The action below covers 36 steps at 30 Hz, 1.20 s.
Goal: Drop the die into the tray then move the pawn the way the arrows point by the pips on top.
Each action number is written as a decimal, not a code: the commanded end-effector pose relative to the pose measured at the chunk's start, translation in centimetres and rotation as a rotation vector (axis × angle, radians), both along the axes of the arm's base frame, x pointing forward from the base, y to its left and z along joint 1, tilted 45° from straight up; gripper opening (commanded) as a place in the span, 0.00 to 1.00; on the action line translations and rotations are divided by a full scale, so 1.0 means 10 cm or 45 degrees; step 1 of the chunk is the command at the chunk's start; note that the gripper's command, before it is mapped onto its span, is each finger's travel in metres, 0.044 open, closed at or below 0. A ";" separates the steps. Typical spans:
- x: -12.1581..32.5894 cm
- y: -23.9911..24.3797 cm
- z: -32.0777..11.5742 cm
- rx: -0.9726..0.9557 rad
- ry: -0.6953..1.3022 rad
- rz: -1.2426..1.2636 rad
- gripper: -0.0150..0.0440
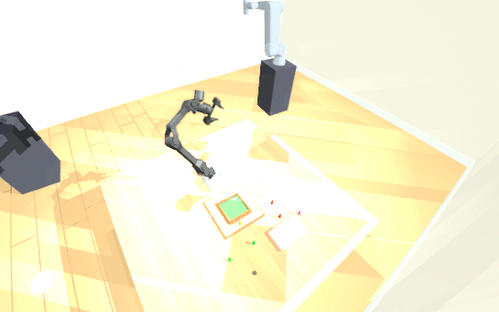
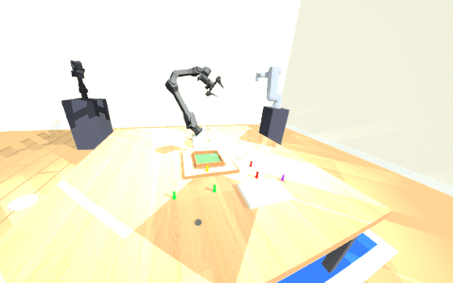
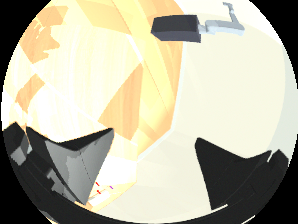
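Die: can't make it out in any view. Probably small and pale, lost in the washed-out glare on the counter (image 2: pixel 108 210). Tray (image 1: pixel 234 208) is a green, felt-looking square with a raised wooden rim, at the centre of the board (image 1: pixel 222 232). The board is a flat square slab with a pale ring of squares and an orange edge. Yellow pawn (image 2: pixel 207 168) stands on the board's near side, just outside the tray rim; small, peg-shaped, smooth.

Claw (image 2: pixel 215 86) is spread wide and holds nothing. It sits high in the air behind the board, well apart from everything. In the wrist view its dark fingers are angular and hard-edged with nothing between them.

Risks, as I judge them:
- The die is hard to find against the bright patch, so the claw could descend at the wrong spot or clip the die and knock it away.
- The die is likely hard and smooth with small faces, so an off-centre pinch could squirt it out.
- A release too high or off-centre could bounce it over the low rim.
- The pawn is narrow and tippable; a finger could topple it or drag it a square short or long.
- Decoys lie close by: red pawns (image 1: pixel 272 201), a purple pawn (image 1: pixel 298 212), green pawns (image 2: pixel 214 187), a white flat slab (image 2: pixel 264 193) and a dark disc (image 2: pixel 197 221). A sweeping arm could shove any of them.
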State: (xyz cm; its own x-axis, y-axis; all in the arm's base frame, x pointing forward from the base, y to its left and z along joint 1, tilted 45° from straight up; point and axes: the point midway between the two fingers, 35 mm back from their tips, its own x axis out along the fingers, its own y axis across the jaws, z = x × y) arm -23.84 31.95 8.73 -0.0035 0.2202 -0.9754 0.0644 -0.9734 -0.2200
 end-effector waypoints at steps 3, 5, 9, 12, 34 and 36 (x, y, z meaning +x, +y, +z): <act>0.11 0.08 -0.06 -0.007 -0.012 -0.072 0.80; 0.30 0.20 -0.15 -0.019 -0.032 -0.199 0.72; 0.90 0.47 -0.43 -0.049 -0.090 -0.553 0.72; 1.32 0.58 -0.59 -0.065 -0.135 -0.771 0.72; 4.17 -0.19 -1.80 -0.221 -0.517 -2.452 0.72; 4.39 -0.39 -1.90 -0.232 -0.579 -2.621 0.72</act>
State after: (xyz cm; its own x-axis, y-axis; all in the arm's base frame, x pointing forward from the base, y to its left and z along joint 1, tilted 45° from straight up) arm 16.17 31.46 -8.37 0.2874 -0.3743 -0.8816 -0.9297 0.1123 -0.3507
